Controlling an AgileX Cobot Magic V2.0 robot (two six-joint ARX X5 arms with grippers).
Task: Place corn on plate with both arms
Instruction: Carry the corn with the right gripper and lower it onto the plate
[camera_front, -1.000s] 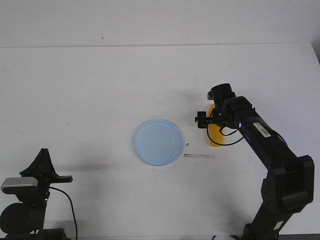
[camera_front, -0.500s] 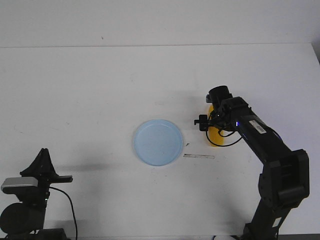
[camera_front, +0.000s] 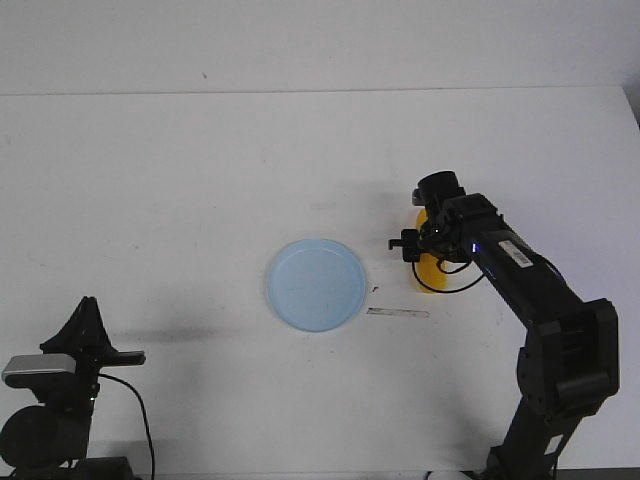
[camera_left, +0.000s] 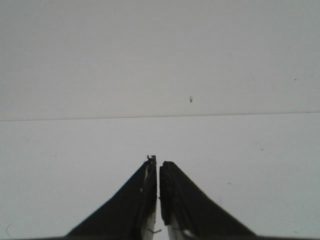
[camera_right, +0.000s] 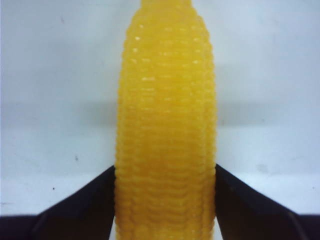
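Front view: I see the pale blue plate (camera_front: 316, 284) lying empty at the middle of the white table (camera_front: 200, 170), and to its right the corn (camera_front: 432, 270), largely hidden beneath the right gripper (camera_front: 428, 250), which reaches in from the near right corner; only yellow patches show around the wrist. A thin grey strip (camera_front: 398, 313) lies on the table between plate and corn, slightly nearer to me. The left arm (camera_front: 60, 400) rests folded at the near left corner, well apart from everything. Left wrist view: the left gripper (camera_left: 158, 172) has its fingers drawn together with only a slit between them, holding nothing, over bare table. Right wrist view: the corn (camera_right: 166, 125) fills the centre, its long axis running away from the camera, and the two dark fingers (camera_right: 85, 210) sit against its flanks on either side, so I judge the right gripper clamped on the cob across its thick middle. I cannot tell whether the cob is clear of the table. Handling, as I judge it: the cob looks rigid and light, its ribbed kernel rows giving some purchase, yet the rounded body could roll or twist in the grip; holding across the widest part, as here, seems soundest.
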